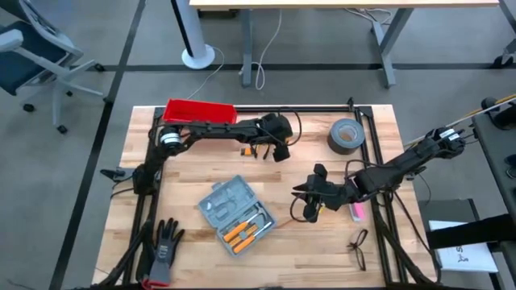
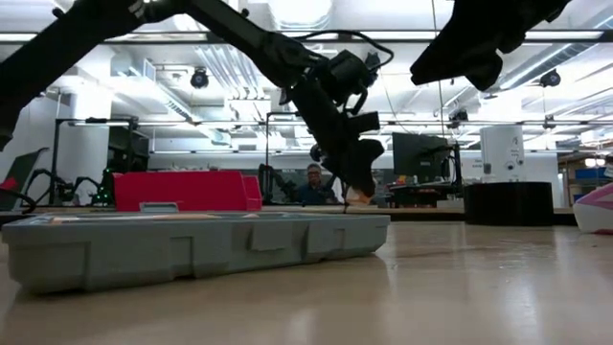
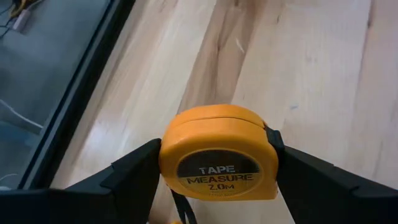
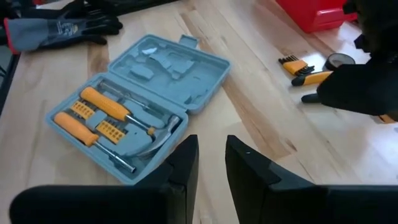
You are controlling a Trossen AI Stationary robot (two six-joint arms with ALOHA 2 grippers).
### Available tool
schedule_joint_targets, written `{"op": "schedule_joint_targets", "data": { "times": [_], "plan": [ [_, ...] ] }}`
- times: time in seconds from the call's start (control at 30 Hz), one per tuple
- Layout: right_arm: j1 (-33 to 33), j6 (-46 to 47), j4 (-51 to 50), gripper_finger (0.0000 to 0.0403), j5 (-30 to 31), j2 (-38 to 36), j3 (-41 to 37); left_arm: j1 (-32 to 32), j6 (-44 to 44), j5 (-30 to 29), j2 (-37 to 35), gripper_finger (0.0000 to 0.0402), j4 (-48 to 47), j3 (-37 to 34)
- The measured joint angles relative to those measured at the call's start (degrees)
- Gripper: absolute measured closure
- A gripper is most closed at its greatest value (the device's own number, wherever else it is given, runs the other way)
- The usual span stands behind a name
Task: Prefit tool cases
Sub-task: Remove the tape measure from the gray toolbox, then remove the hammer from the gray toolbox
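The grey-blue tool case (image 1: 236, 213) lies open and flat on the wooden table, left of centre. One half holds orange-handled tools (image 4: 102, 115); the other half (image 4: 168, 65) shows bare moulded slots. My left gripper (image 3: 217, 168) is at the far middle of the table (image 1: 278, 147), tilted down. Its fingers stand wide, close on either side of a yellow tape measure (image 3: 217, 155), whose label faces the wrist camera. My right gripper (image 4: 211, 140) hovers right of the case (image 1: 305, 193). It is open by a narrow gap and holds nothing. My left gripper's fingers (image 3: 134, 174) flank the tape measure's two narrow ends (image 3: 166, 158) and come at it slanting down from the table's left. They touch it. The tape measure's underside is out of the picture.
A red bin (image 1: 200, 111) stands at the far left, a dark tape roll (image 1: 347, 135) at the far right. Hex keys and small tools (image 4: 297, 65) lie by my left gripper. A glove (image 1: 161, 250), glasses (image 1: 359, 248) and a pink object (image 1: 357, 211) lie nearer.
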Motion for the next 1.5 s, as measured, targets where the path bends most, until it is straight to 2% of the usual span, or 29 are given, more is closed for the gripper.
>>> {"op": "schedule_joint_targets", "data": {
  "times": [0.33,0.57,1.03,1.27,1.5],
  "plan": [
    [-0.04,-0.25,0.0,0.0354,0.53,-0.02,-0.02,0.8,-4.23,-1.35,0.04,0.0119,2.72,0.02],
    [-0.04,-0.63,0.4,0.0339,1.27,-0.04,-0.01,0.76,-1.56,-2.53,0.04,0.0115,-2.91,0.02],
    [-0.02,-1.2,1.29,0.0349,1.39,-0.34,0.0,0.48,-0.58,-1.7,-0.43,0.0071,-5.41,0.02],
    [-0.02,-1.59,1.28,0.0337,1.44,-0.37,0.0,0.41,-0.15,-0.43,-3.33,0.0081,-7.47,0.08],
    [-0.02,-2.44,1.21,0.0344,1.47,-0.43,-0.02,-0.33,-0.08,0.93,-7.58,0.0095,-14.79,0.07]
  ]
}}
